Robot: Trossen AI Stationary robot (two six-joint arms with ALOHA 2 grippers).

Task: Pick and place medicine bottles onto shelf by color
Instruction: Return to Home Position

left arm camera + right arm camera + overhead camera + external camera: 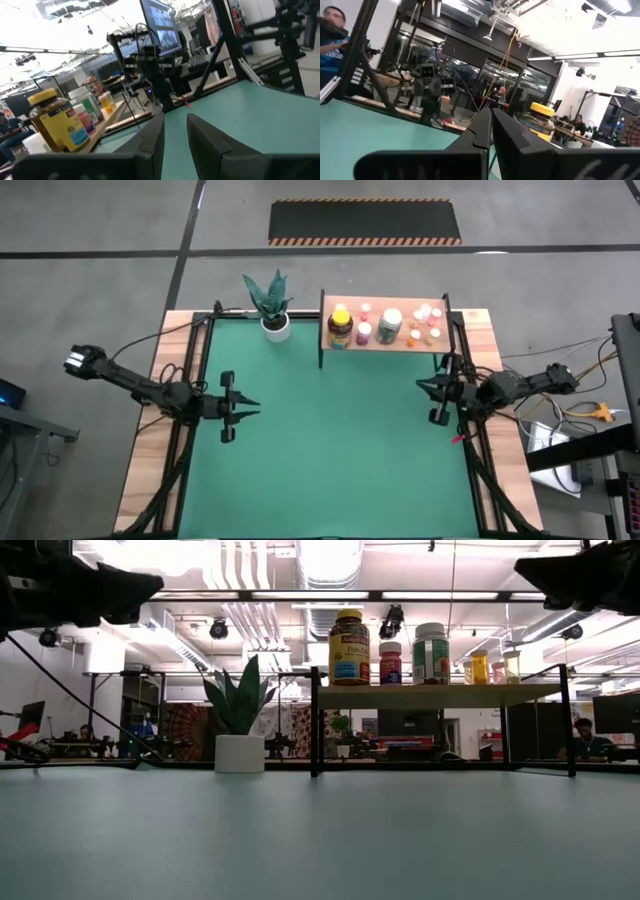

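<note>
The left claw (250,408) hovers above the bench (330,470) near its left edge, about halfway between the near and far edges, pointing toward the middle. In its wrist view its fingers (152,142) stand a little apart, so it is open. At the far edge, left of centre, sits a plant (272,308) in a white pot. Just to its right stands the shelf (440,695), reaching toward the far right corner of the bench, and all the bottles in view are on it. From the shelf's left end come an amber bottle (340,326) with a yellow cap, a pink bottle (364,332), then a taller clear bottle (390,325). Small bottles (428,322) in pink and orange are clustered at the right end. The right claw (424,387) hangs near the right edge of the bench, in front of the shelf's right end and apart from it, pointing inward. It is closed, its fingers (487,127) meeting in its wrist view.
</note>
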